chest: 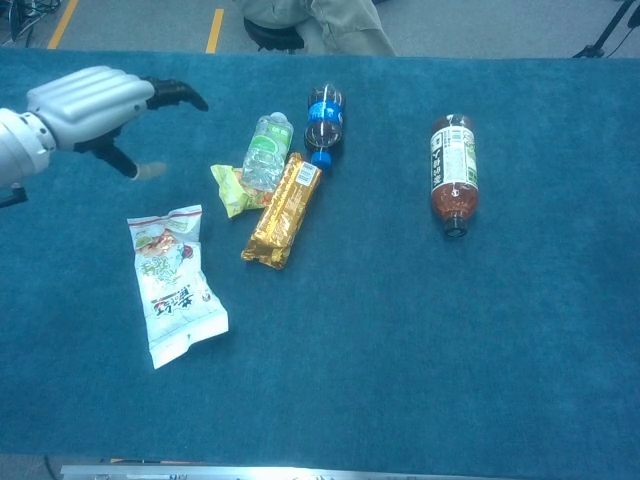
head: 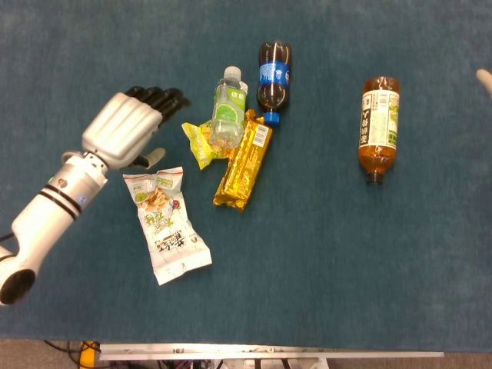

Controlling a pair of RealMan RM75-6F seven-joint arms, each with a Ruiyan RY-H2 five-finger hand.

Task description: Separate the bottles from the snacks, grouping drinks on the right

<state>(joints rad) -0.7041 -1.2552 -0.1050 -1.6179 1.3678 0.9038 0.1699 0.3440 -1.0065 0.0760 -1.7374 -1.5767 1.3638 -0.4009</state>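
Blue cloth covers the table (head: pixel 400 269). Left hand (head: pixel 127 131) hovers empty, fingers spread, just above-left of the white snack bag (head: pixel 167 225), clear of it.

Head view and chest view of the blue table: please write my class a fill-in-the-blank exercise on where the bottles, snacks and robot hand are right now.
1. The brown tea bottle with the white label lies apart from the other items, on the table's ____ side.
2. The clear plastic bottle with the green label rests partly on the ____ snack packet.
3. The left hand holds ____.
4. The dark cola bottle has a ____ cap, which touches the gold snack bar.

Missing words: right; yellow; nothing; blue
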